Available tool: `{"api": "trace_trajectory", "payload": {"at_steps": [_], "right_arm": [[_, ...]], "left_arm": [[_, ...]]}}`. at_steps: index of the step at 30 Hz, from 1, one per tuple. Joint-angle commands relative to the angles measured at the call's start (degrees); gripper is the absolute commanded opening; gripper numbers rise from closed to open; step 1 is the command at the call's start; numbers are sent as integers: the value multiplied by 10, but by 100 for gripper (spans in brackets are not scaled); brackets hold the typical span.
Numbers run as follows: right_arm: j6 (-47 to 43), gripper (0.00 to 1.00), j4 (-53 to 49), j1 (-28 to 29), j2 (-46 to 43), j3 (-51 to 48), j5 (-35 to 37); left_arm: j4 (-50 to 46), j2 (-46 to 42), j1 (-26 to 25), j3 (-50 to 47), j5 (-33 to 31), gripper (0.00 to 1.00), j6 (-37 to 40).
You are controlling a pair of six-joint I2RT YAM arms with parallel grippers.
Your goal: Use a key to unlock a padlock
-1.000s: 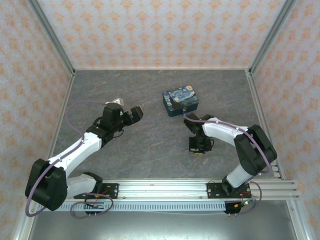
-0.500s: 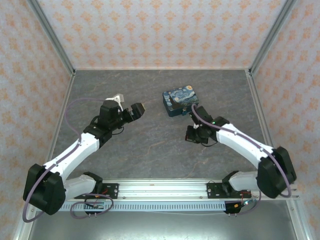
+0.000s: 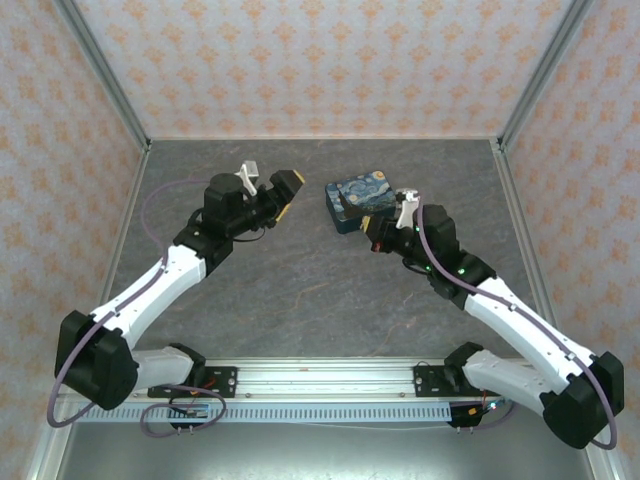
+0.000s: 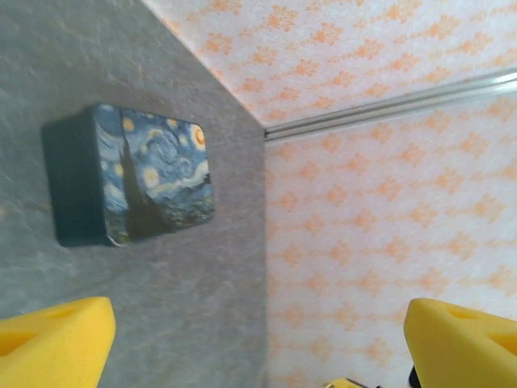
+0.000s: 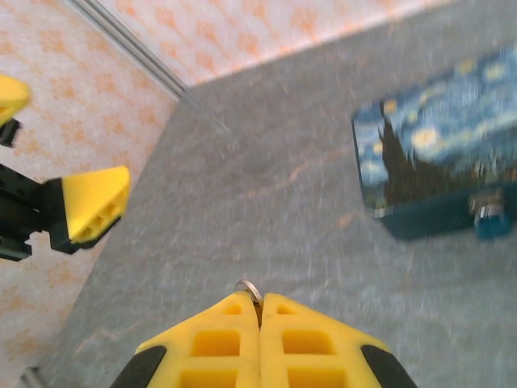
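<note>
At the near end of the right wrist view, I am looking over the right gripper point(image 5: 260, 303). Its yellow pads are pressing together, with a small metal ring point(image 5: 247, 286) poking out between the tips. I am reading that as the key's ring, with the key itself pinched out of sight. Just beyond, across a stretch of bare grey table point(image 5: 266, 186), the tin point(image 5: 436, 153) is lying flat. The padlock point(image 5: 487, 215) is sitting against the tin's near wall, a small teal body too blurred for me to find the keyhole or tell whether it is hooked on. Further over, the left gripper point(image 3: 272, 195) is hovering to the tin's left, pointing toward it, with its jaws standing wide apart and carrying nothing.

I am judging this as the approach step: key in hand, lock not yet reached, nothing steadied. The next move is calling for the left jaws to steady the padlock or the tin while I am lining the key up with the keyhole. That needs a clearer look at the lock face first. The lock is tiny, so I am expecting a slight misaim to nudge it aside.
</note>
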Motion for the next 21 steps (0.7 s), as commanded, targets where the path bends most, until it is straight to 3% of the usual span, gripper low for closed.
{"api": "trace_trajectory", "payload": {"at_steps": [1,5,7,14,21], "right_arm": [[-105,0,97,8,-5,-7,43],[-152,0,154,17,12,-2,51],[-160,0,165,18,24,6,49],[-159,0,199,24,63,21,19],[-148,0,241,39,90,19,3]], "left_arm": [[-47,16,-8,34,28,90,-154],[6,36,-20,21,42,86,-309],[20,40,-29,23,37,84,-352],[24,47,-52,48,26,75,-447],[25,53,-72,67,18,69,-495]]}}
